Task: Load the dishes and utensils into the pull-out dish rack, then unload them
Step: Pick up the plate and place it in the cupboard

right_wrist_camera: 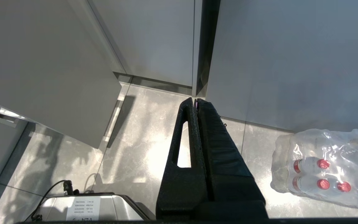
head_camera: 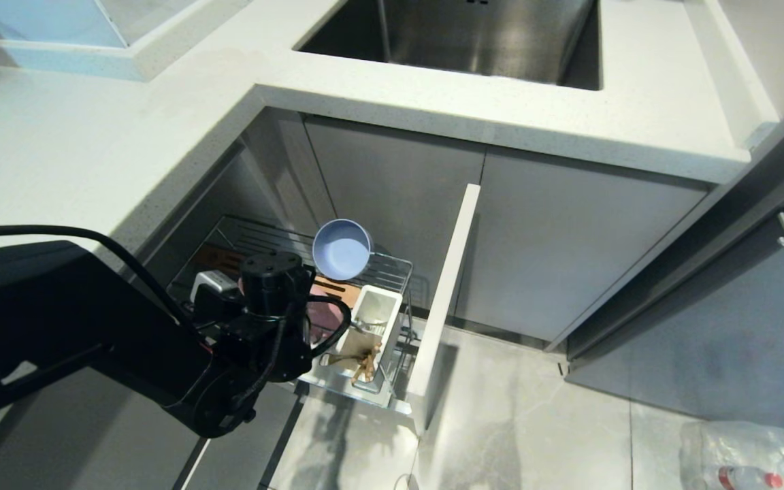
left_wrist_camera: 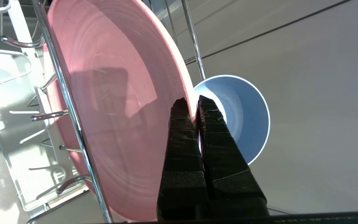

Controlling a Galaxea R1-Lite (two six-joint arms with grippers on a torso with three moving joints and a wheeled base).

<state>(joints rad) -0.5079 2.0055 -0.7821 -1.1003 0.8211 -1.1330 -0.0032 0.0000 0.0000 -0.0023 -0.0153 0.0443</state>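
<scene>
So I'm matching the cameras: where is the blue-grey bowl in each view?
Head view: blue-grey bowl at centre, propped at the wire rack's back.
Left wrist view: right of centre, behind the pink plate.
Right wrist view: not in it.
Shared landmark: the pink plate.

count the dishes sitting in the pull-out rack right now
2. The pink plate stands on edge between the rack's prongs, its rim pinched by the left gripper. The blue-grey bowl stands tilted just behind it. The arm may hide others.
</scene>
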